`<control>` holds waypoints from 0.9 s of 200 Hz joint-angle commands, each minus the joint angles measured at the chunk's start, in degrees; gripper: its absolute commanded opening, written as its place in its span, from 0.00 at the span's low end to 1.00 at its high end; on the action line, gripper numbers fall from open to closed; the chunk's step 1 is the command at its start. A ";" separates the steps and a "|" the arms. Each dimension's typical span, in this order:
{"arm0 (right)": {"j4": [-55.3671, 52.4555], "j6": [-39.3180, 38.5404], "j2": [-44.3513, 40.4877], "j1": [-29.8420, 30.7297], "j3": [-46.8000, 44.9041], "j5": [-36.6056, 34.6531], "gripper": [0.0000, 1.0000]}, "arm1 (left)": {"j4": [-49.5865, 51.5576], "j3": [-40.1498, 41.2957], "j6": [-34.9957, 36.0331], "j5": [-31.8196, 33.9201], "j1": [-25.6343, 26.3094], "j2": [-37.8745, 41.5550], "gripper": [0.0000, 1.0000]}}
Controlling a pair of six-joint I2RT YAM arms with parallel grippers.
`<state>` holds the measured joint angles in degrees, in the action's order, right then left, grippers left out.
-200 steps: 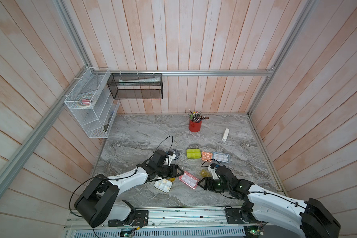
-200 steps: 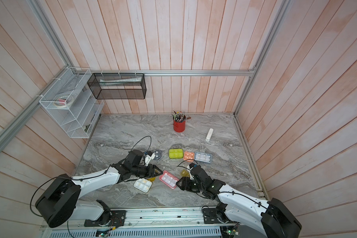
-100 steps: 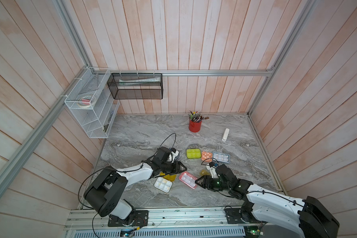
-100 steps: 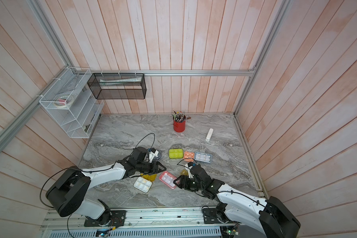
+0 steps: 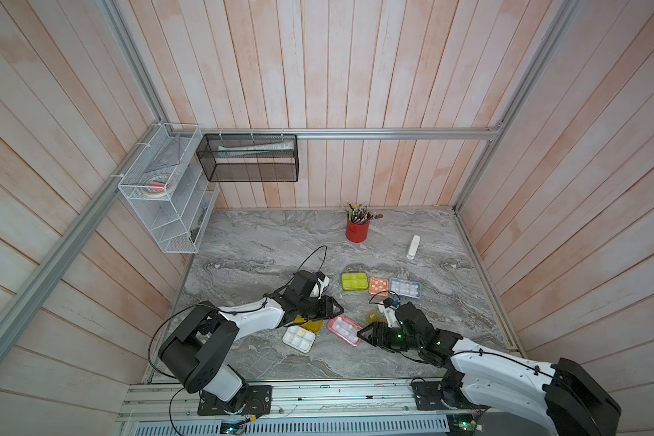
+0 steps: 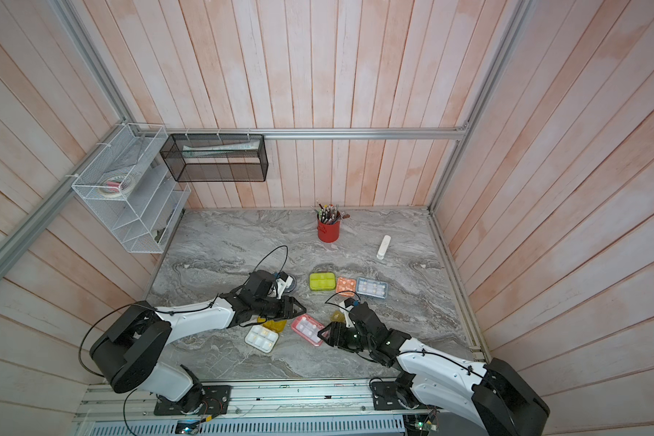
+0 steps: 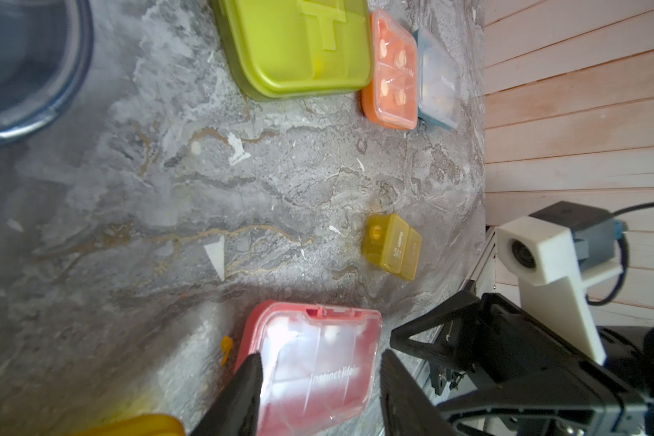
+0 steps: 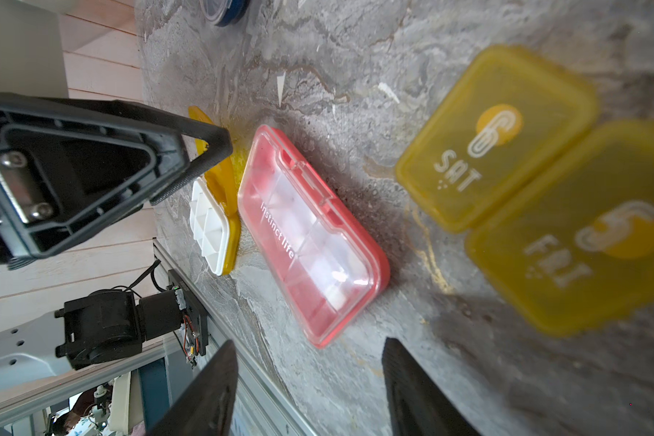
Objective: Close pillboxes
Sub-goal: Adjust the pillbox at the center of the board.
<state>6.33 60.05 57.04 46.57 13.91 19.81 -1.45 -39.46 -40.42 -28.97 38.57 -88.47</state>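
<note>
We see the left gripper (image 7: 321, 356) open and empty, just beside the pink-red pillbox (image 8: 310, 226) on the table (image 5: 261, 256). The right gripper (image 8: 309, 343) is open and empty too, near the box's other end.

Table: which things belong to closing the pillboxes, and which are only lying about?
Job: lime box, orange box, blue box, pink box, yellow box, olive box, round box.
Lying about: red cup, white stick, wire shelf, black basket.
</note>
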 commanded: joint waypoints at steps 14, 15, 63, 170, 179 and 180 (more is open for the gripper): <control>2.59 0.37 1.95 -0.22 -0.39 1.28 0.63 | 3.62 -2.42 2.73 4.97 1.08 -0.74 0.53; 2.62 0.35 1.99 -0.19 -0.43 1.28 0.63 | 3.72 -2.49 2.81 5.10 1.12 -0.79 0.53; 2.64 -0.20 3.08 -0.24 0.50 1.49 0.63 | 7.55 -5.76 4.80 8.77 4.24 -2.64 0.53; 1.71 -0.59 2.55 -0.22 0.67 1.54 0.63 | 12.54 -9.50 6.67 13.85 7.13 -4.87 0.53; 1.81 -0.64 2.72 -0.22 0.68 1.59 0.63 | 12.69 -9.45 6.59 14.25 7.22 -4.84 0.53; 1.83 -0.64 2.73 -0.24 0.68 1.65 0.63 | 12.70 -9.43 6.59 14.23 7.27 -4.81 0.53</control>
<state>7.99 59.99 59.77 46.57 13.87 20.91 9.80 -47.94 -34.89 -16.40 45.39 -92.36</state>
